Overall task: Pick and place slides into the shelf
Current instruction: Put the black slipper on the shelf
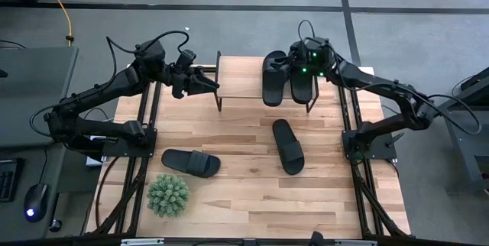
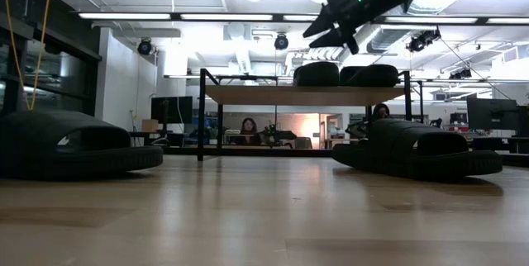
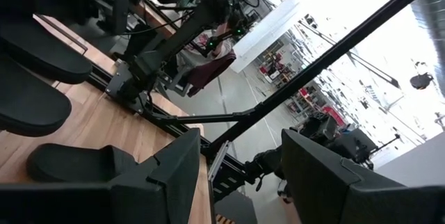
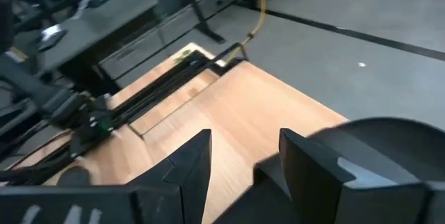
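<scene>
Two black slides (image 1: 288, 78) lie side by side on the right half of the shelf (image 1: 241, 78), a light wood plank on thin black legs at the table's far side. They also show on top of the shelf (image 2: 248, 94) in the low view. A third slide (image 1: 288, 145) lies flat on the table at centre right, and a fourth slide (image 1: 191, 162) lies at near left. My right gripper (image 1: 294, 64) hovers open above the shelved slides (image 2: 347, 74), clear of them. My left gripper (image 1: 202, 84) is open, raised just off the shelf's left end.
A small green potted plant (image 1: 168, 194) stands near the table's near-left corner. The shelf's left half is bare plank. Bare tabletop (image 1: 336, 192) lies between and in front of the two loose slides. Black frame rails (image 1: 149, 124) run along both table sides.
</scene>
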`<state>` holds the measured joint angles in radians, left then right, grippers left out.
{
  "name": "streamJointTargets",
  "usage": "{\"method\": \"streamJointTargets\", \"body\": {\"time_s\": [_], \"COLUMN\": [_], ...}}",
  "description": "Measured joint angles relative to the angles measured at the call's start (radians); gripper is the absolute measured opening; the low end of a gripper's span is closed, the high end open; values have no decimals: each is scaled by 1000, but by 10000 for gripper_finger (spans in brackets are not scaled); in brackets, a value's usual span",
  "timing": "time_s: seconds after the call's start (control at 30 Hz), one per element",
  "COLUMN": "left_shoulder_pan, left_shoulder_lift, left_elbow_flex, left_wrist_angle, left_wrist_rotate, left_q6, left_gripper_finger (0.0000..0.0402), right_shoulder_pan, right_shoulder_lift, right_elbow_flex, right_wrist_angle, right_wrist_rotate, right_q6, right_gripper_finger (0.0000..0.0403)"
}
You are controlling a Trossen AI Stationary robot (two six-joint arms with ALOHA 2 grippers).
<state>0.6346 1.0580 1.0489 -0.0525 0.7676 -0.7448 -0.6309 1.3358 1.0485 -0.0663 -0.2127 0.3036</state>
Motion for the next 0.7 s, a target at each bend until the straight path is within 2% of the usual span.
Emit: {"method": "streamJointTargets", "body": {"time_s": [0.47, 0.6, 0.7], "left_shoulder_pan": [0, 0, 0], "left_shoulder_lift": [0, 0, 0], "left_elbow_flex": [0, 0, 0], "left_wrist_angle": [0, 0, 0], "left_wrist_rotate": [-1, -1, -1], "left_q6": [8, 8, 8], "left_gripper_finger": [186, 186, 186], "right_shoulder_pan": [18, 22, 28], "right_shoulder_lift": [98, 124, 156], "right_elbow_flex": [1, 54, 133], "right_wrist_angle": [98, 49, -64], "right_wrist_rotate": [-45, -47, -19], "right_q6": [-32, -79, -145], "right_gripper_finger": [160, 160, 160]}}
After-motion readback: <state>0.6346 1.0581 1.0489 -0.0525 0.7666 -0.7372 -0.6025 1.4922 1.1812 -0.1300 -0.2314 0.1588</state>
